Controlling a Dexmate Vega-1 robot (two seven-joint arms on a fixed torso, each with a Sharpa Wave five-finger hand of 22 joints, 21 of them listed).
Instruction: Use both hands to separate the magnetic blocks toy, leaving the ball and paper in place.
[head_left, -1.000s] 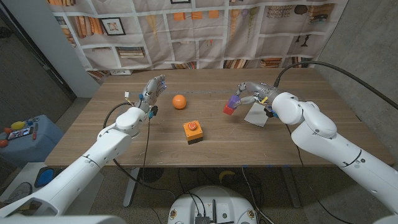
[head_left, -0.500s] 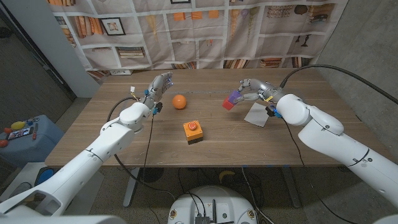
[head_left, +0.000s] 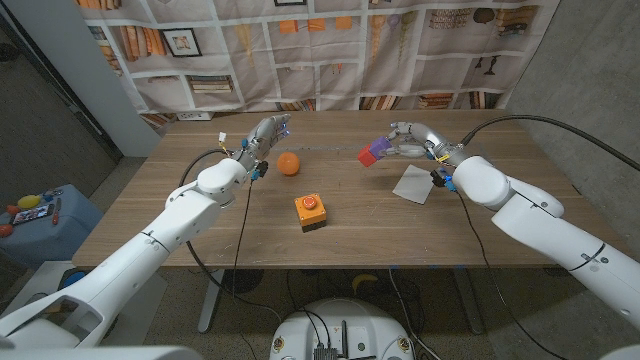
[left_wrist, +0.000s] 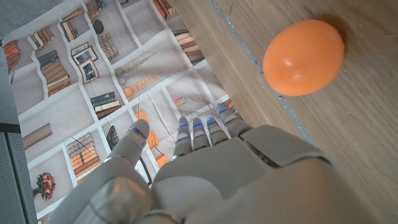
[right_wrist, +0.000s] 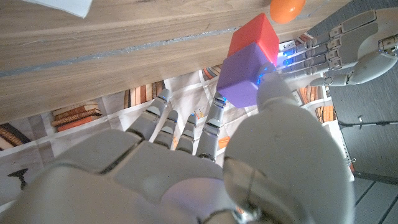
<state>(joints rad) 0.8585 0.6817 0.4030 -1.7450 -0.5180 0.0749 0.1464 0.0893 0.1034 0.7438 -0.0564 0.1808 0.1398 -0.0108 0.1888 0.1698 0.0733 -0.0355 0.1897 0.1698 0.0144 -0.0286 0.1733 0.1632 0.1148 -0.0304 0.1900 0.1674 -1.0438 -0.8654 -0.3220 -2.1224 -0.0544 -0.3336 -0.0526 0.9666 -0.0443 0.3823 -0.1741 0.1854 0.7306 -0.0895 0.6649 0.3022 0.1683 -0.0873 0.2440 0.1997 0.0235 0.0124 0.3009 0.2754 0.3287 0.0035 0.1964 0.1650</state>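
Two blocks (head_left: 370, 153), red and purple stuck together, ride above the tabletop just right of its middle, pinched in the right hand (head_left: 405, 140). The left hand (head_left: 262, 137), fingers apart and empty, hovers near the orange ball (head_left: 288, 163). It should clear that ball, grip the red block and pull straight apart.

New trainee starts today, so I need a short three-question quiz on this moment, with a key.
1. True or false: the right hand holds the magnetic blocks toy above the table.
2. Which colours are the toy's two blocks? A) red and purple B) green and yellow C) blue and white
3. Fill in: the thing nearest the left hand is the orange ____.

Key
1. True: the toy hangs clear of the wood, still joined.
2. A
3. ball; the left hand's fingers are spread, holding nothing.
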